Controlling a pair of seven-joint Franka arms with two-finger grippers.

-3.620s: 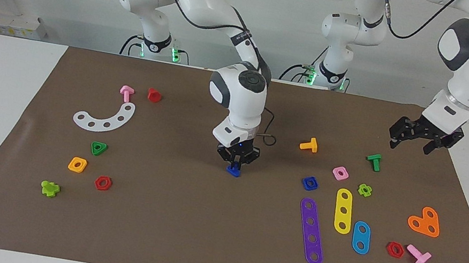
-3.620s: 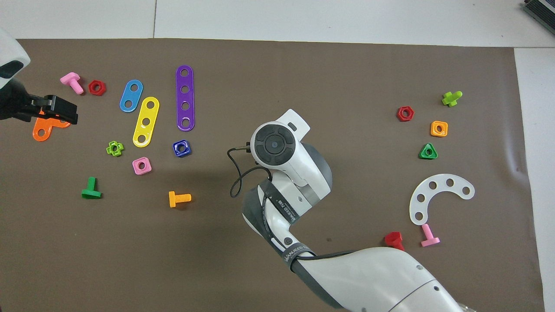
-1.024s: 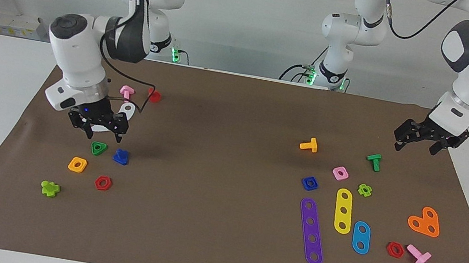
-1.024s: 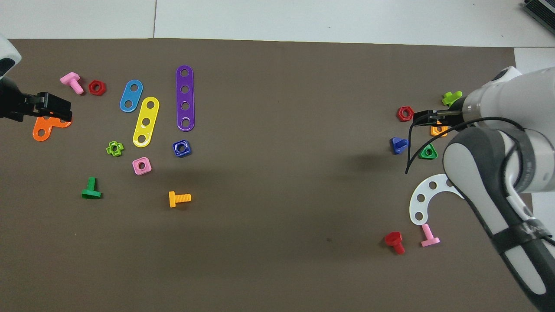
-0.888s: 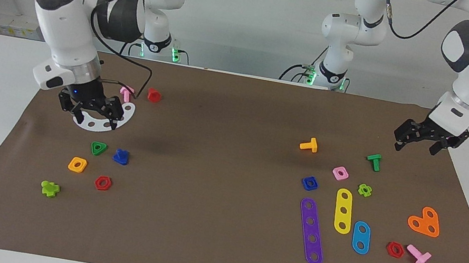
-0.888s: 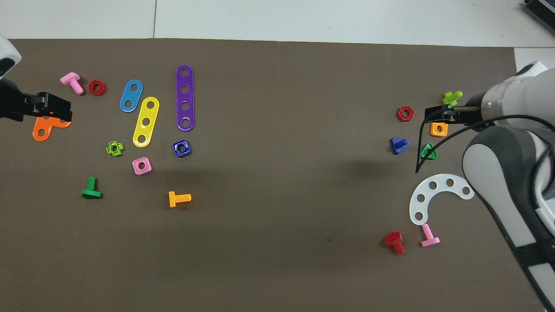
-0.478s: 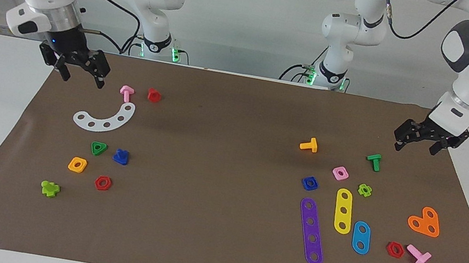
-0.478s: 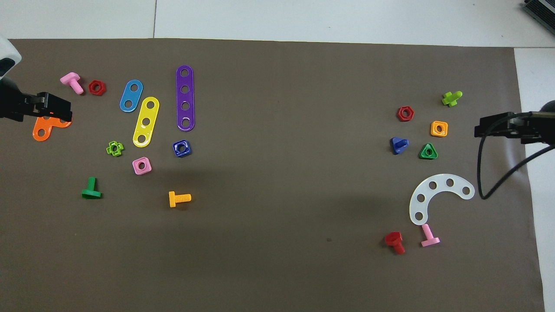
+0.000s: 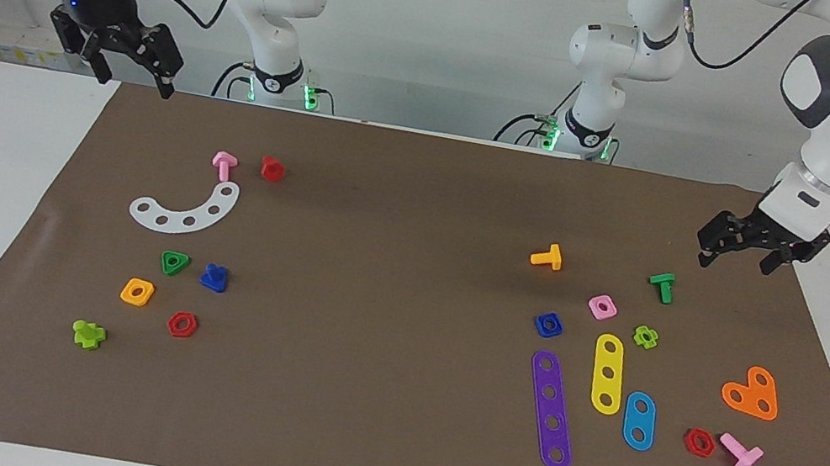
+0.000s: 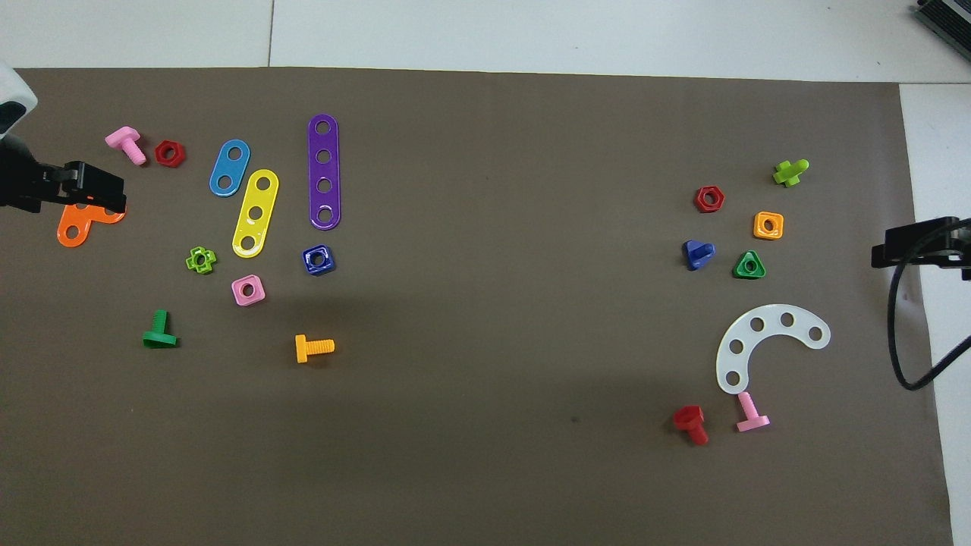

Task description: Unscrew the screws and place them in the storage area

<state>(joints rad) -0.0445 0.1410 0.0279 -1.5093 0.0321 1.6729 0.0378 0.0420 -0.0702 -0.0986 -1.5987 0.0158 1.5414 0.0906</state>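
Observation:
The dark-blue bolt (image 9: 214, 278) lies on the brown mat beside the green triangular nut (image 9: 175, 262), in the storage area with the white curved strip (image 9: 184, 208), orange square nut (image 9: 137, 292) and red hexagonal nut (image 9: 182, 324). It also shows in the overhead view (image 10: 698, 254). My right gripper (image 9: 134, 81) is open and empty, raised high over the mat's edge at the right arm's end (image 10: 880, 254). My left gripper (image 9: 737, 257) is open and empty, waiting over the mat near the green bolt (image 9: 662, 286).
At the left arm's end lie purple (image 9: 551, 411), yellow (image 9: 608, 373) and blue (image 9: 639, 420) strips, a blue square nut (image 9: 548, 324), a pink nut (image 9: 603, 306), an orange bolt (image 9: 547, 257) and an orange heart plate (image 9: 752, 393). Pink (image 9: 224, 165) and red (image 9: 272, 168) bolts lie near the white strip.
My right gripper carried the blue bolt from mid-mat to the storage area, let it go beside the green nut, then rose and drew back toward its base. The left arm barely moved.

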